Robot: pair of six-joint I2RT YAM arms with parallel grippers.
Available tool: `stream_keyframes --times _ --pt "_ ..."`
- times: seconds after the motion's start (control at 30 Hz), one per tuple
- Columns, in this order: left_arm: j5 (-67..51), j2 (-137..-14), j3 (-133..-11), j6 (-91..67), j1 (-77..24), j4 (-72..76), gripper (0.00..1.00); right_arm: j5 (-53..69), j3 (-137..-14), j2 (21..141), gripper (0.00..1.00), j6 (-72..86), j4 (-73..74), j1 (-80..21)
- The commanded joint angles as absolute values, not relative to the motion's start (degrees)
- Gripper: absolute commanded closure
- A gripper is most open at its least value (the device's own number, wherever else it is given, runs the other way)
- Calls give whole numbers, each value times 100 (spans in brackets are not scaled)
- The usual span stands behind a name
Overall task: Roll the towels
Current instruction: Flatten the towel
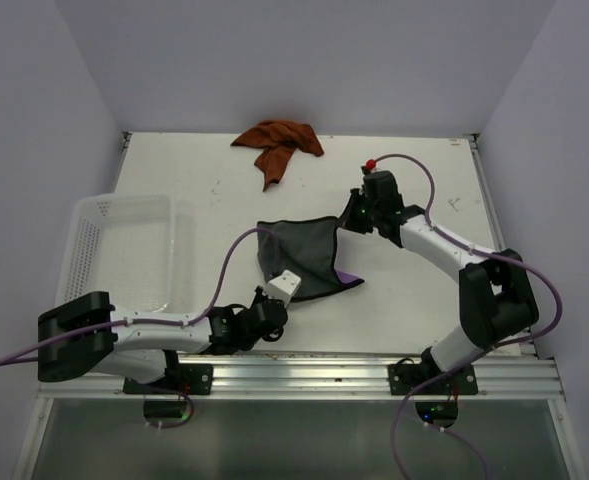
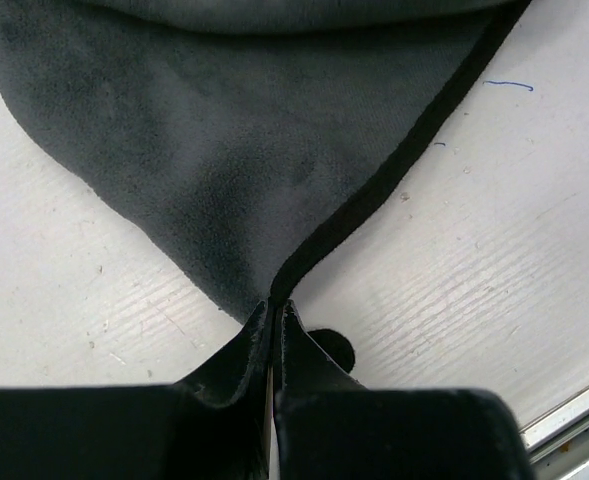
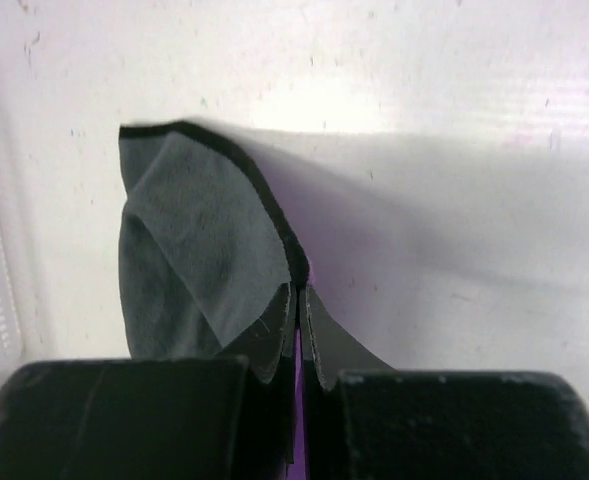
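The purple towel (image 1: 302,255) lies near the middle of the table (image 1: 414,290), grey side up, with a sliver of purple showing at its near right edge. Each arm has one corner of it. The left pincer (image 2: 274,308) is closed tight on the near corner, right where the black edging (image 2: 414,150) runs into the fingers. The right pincer (image 3: 297,300) is clamped on the far right corner, where the cloth folds back on itself. The grey sheet sags between the two and rests on the table.

To me this looks like the spreading-out step that comes before any rolling. To do it well, I'd draw the two corners apart just until the cloth between them runs straight, with no hard tug, since each grip holds only a small pinch of fabric. The towel should go down low and flat, with that folded flap at the right corner smoothed out; a crease left there would make the roll lumpy.

The orange towel (image 1: 279,143) sits crumpled at the far edge, well apart and not yet touched. The white basket (image 1: 124,203) stands to the left, clear of the cloth.
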State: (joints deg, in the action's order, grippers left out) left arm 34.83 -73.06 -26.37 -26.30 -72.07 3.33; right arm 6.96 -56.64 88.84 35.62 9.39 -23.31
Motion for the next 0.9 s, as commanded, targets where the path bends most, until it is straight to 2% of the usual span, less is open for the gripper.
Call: stream_keyframes --times 0.0,0.27,0.53,0.6,0.63,0.67,0.73,0.87 --pt "3656 -7137 -2575 -2856 -7225 308 100 283 -6387 9280 100 3165 1238 -2224" --pt "3516 -7154 -2751 -2777 -7225 194 100 456 -7689 10510 100 2813 1477 -1899" --pt "3278 -7224 -3014 -2760 -7225 9 98 685 -8323 10811 100 2189 1679 -1705" --pt "3226 -7260 -3085 -2760 -7225 -244 76 729 -8271 10811 100 2014 1679 -1714" --pt "3217 -7260 -3137 -2838 -7225 -290 51 738 -8244 10811 100 1960 1670 -1714" --pt "3208 -7242 -3155 -2882 -7216 -325 42 756 -8209 10811 100 1934 1661 -1705" --pt "3147 -7155 -3208 -2962 -7225 -386 26 782 -8139 10819 100 1846 1652 -1714" --pt "3313 -6909 -3427 -3242 -7225 -885 16 800 -8077 10767 100 1767 1670 -1714"
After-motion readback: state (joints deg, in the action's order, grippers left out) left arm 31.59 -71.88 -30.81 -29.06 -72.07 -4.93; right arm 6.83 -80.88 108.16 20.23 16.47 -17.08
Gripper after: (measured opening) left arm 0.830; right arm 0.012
